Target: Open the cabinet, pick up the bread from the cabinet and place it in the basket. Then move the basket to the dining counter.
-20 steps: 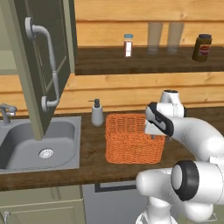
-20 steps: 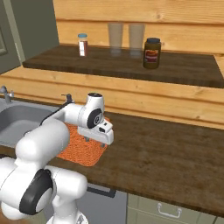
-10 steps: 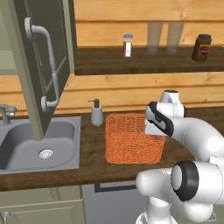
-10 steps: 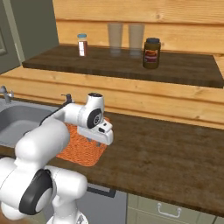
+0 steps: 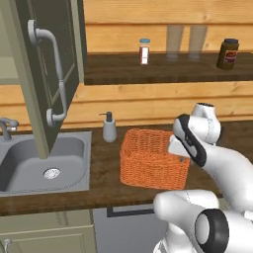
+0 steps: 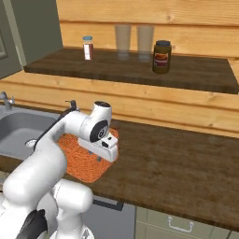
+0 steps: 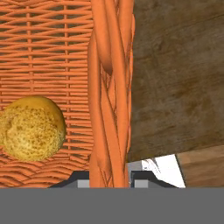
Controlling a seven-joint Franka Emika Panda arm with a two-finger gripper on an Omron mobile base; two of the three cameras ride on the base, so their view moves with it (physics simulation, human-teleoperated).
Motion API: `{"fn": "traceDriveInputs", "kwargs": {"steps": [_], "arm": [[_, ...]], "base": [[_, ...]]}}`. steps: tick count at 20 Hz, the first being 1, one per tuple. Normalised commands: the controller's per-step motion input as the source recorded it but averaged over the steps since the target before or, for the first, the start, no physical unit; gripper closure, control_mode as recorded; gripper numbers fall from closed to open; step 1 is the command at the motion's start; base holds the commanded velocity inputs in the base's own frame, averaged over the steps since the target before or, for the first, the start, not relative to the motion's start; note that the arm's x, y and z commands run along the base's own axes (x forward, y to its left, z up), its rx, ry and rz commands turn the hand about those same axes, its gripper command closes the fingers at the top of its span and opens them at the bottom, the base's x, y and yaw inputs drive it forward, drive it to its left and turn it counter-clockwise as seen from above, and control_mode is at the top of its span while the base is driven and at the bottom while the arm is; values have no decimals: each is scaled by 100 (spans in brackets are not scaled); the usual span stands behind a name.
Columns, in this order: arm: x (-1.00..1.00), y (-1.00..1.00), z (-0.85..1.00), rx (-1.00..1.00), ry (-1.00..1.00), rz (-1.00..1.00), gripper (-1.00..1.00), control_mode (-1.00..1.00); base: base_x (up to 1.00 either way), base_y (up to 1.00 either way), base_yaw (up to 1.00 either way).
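Note:
The orange wicker basket stands on the dark worktop to the right of the sink. The golden-brown bread lies inside it on the woven floor. My gripper points down over the basket's right wall, one finger inside and one outside, shut on the rim. From the right base view, the hand sits over the basket's near right corner. The cabinet door stands swung open at the upper left, its curved bar handle facing me. The dining counter is out of view.
A steel sink with a tap lies left of the basket, and a soap dispenser stands behind it. The wooden shelf above holds a spice jar, two glasses and a dark jar. Bare worktop stretches to the right.
The jaws have closed from wide open onto the basket's right wall. The arm and the basket have shifted slightly, and the basket has tilted.

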Motion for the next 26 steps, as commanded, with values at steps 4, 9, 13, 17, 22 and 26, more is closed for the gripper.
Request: {"fn": "traceDriveInputs", "kwargs": {"steps": [4,9,13,17,22,26], "arm": [[-51,0,55,28,-15,-22,100,-100],[-47,0,67,22,-13,-23,100,-100],[-38,0,66,5,-1,-15,100,-100],[-31,0,66,0,1,-12,100,-100],[-18,1,64,-9,8,-14,100,-100],[0,5,29,-19,24,-10,100,-100]], "base": [[0,0,0],[0,0,0],[0,0,0],[0,0,0],[0,0,0],[0,0,0]]}}
